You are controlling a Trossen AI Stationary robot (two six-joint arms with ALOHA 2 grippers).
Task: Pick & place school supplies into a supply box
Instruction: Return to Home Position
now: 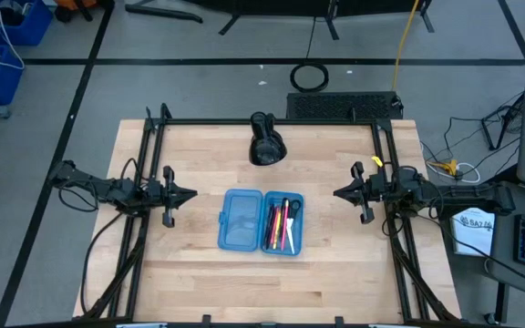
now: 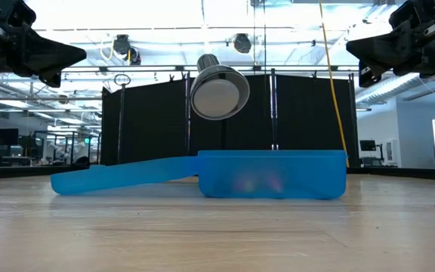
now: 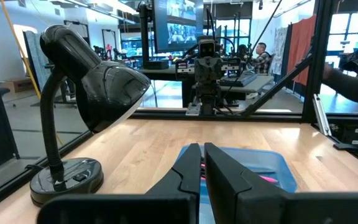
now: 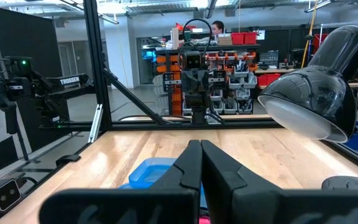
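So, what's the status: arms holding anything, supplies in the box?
Left gripper shut, empty, left of the supply box. Right gripper shut, empty, on its right. Box open, pens and pencils in its right half. Nothing blocking; desk lamp stands clear behind.

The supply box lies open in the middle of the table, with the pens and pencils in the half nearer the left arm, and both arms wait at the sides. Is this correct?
Not fully. The high view shows the pens and pencils in the half of the supply box nearer the right gripper, not the left gripper. The rest is correct.
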